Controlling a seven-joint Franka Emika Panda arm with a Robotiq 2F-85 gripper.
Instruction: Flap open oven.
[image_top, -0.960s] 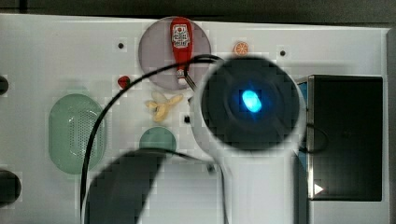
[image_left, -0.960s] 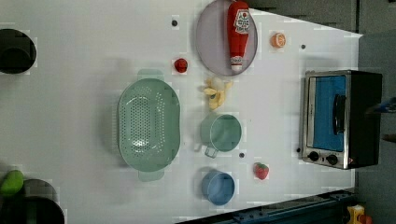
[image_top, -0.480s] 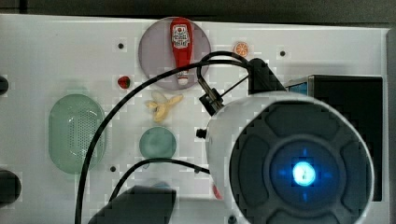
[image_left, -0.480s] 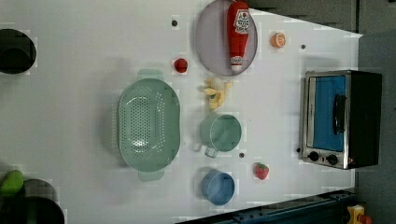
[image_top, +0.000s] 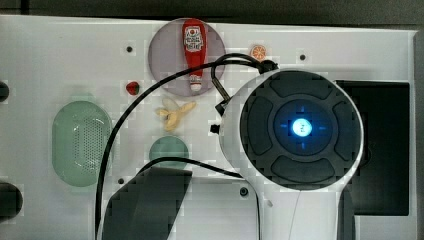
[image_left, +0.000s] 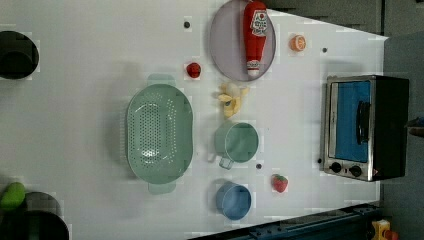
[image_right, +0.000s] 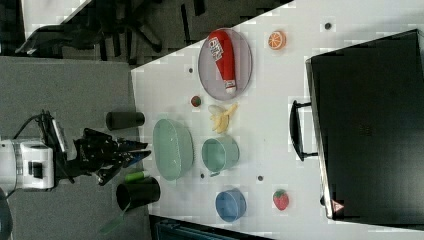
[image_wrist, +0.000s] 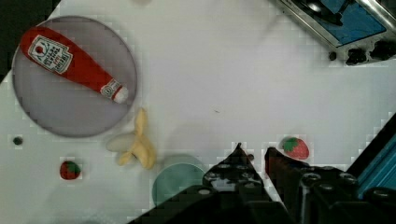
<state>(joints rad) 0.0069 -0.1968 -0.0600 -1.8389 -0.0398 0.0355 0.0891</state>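
Observation:
The oven (image_left: 365, 127) stands at the left view's right on the white table, its blue glass door (image_left: 350, 122) shut and the dark bar handle (image_left: 363, 122) across it. Its black top (image_top: 385, 150) lies at the top view's right, partly under my arm. In the right view the oven (image_right: 370, 130) has its handle (image_right: 296, 131) facing the table's middle. My gripper (image_wrist: 254, 154) hangs high over the table, shut on nothing, with the oven's knobs (image_wrist: 369, 52) far off. It is also seen at the right view's left (image_right: 142, 150).
A ketchup bottle (image_left: 255, 30) lies on a grey plate (image_left: 225, 45). Around it are an orange slice (image_left: 297, 43), a banana (image_left: 230, 97), strawberries (image_left: 280, 183), a green colander (image_left: 159, 134), a green cup (image_left: 240, 142) and a blue cup (image_left: 233, 201). Dark cups (image_right: 125, 120) stand beyond.
In the top view my arm has swung to the right, over the oven's side of the table. Nothing on the table has moved, and the oven door stays shut.

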